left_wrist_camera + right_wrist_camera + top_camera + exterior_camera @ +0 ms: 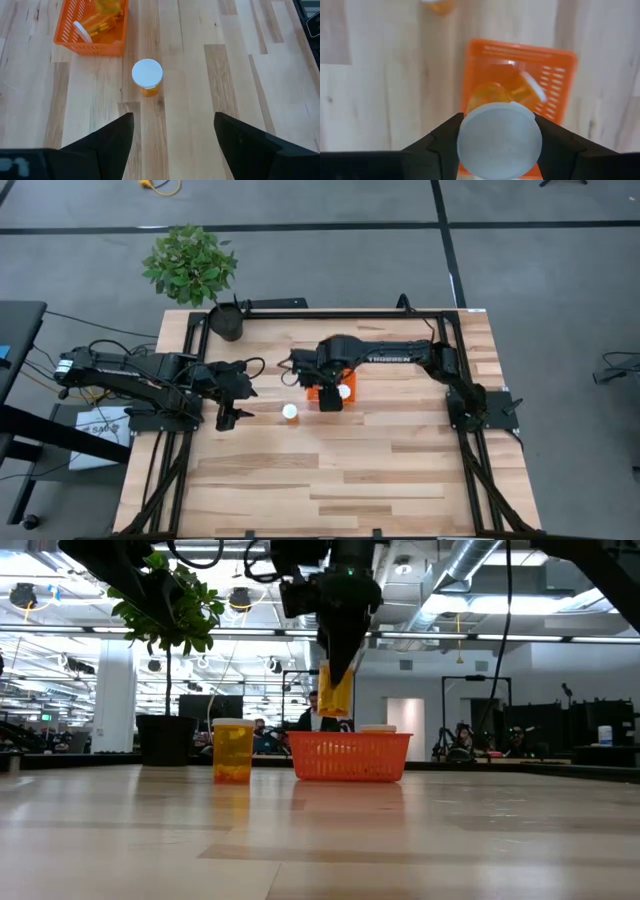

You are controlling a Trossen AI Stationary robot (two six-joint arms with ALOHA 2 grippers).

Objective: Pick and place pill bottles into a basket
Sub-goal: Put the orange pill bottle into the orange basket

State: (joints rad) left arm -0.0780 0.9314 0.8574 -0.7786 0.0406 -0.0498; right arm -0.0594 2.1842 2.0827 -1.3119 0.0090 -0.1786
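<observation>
1. High view: right gripper (pixel 330 387) is over the basket (pixel 322 396), near the table's (pixel 400 470) middle. Left gripper (pixel 226 417) waits near the table's left edge, well apart from the basket.
2. Right wrist view: the right gripper's fingers (pixel 437 145) are closed on a pill bottle (pixel 499 140), one on each side of its white cap; the basket lies directly beyond it.
3. Low view: the held bottle (pixel 336 690) hangs above the basket's rim (pixel 350 737), not touching it.
4. Left wrist view: left gripper's fingers (pixel 107 142) are spread wide and hold nothing.
5. A standing bottle (pixel 290 412) is upright on the table, just beside the basket, between it and the left gripper. Same bottle in the low view (pixel 233 751).
6. Inside the basket: at least one bottle lying on its side (pixel 92 26); exact count cannot be told.
7. Potted plant (pixel 192 268) stands at the table's far left corner, well apart from the basket.
</observation>
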